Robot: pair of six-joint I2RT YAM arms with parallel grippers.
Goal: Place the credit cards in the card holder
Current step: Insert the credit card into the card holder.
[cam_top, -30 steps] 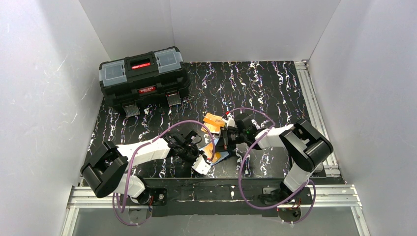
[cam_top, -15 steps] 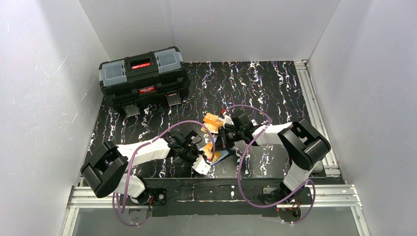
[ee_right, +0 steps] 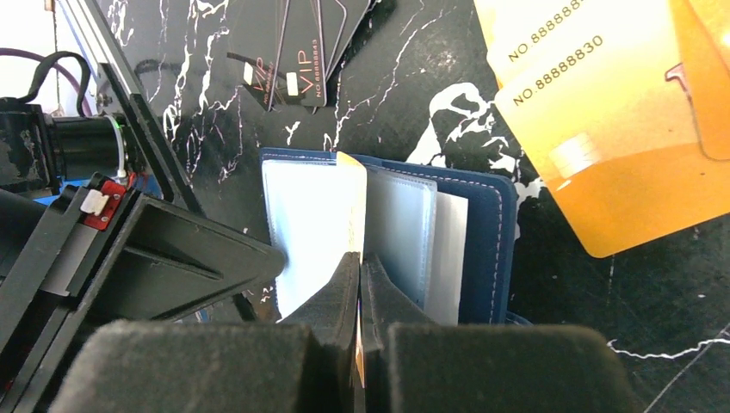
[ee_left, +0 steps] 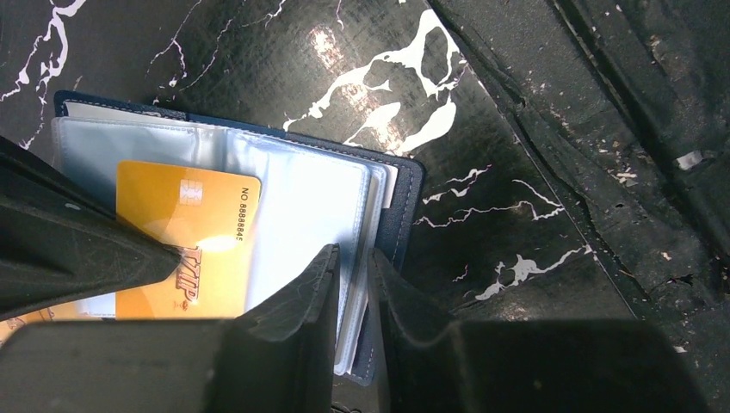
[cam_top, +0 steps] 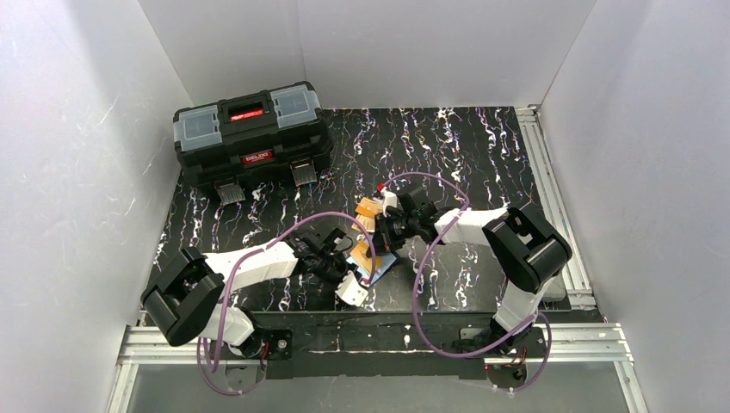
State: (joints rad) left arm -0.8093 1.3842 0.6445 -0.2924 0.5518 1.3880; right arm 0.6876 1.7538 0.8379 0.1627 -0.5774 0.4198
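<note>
1. Writing. The big black plastic toolbox (cam_top: 252,133) with grey lid trays has a red label on its front, but the lettering is too small to read with certainty. The orange-yellow plastic held card (ee_left: 185,232) reads "NO 8888884", with a further digit unclear, and part of "VIP". The loose orange cards (ee_right: 603,129) on the black, white-veined table (cam_top: 482,163) read "NO.88888830" and a second number cut off by the frame edge. The fanned dark cards (ee_right: 293,60) read "VIP"; their number is too fine to confirm.

2. Change from one second ago. The right forearm and elbow have shifted left, and the right gripper (ee_right: 359,267) has moved with them, slightly farther from the bases. The small navy blue folding card holder (ee_right: 486,241) now shows more of its light blue inside in the top view. The left arm and the toolbox are unchanged.

3. Positions.
   - The card holder lies open on the table near the bases, between the two grippers.
   - The right gripper's jaws are pressed together on the held card. The card stands edge-on among the holder's clear pocket leaves; whether it sits inside a pocket cannot be told.
   - The left gripper (ee_left: 353,254) has its jaws almost together, pinching the holder's clear leaves and navy cover edge.
   - The loose orange cards lie just beside the holder's cover.
   - The dark cards lie near the holder, apart from it.
</note>
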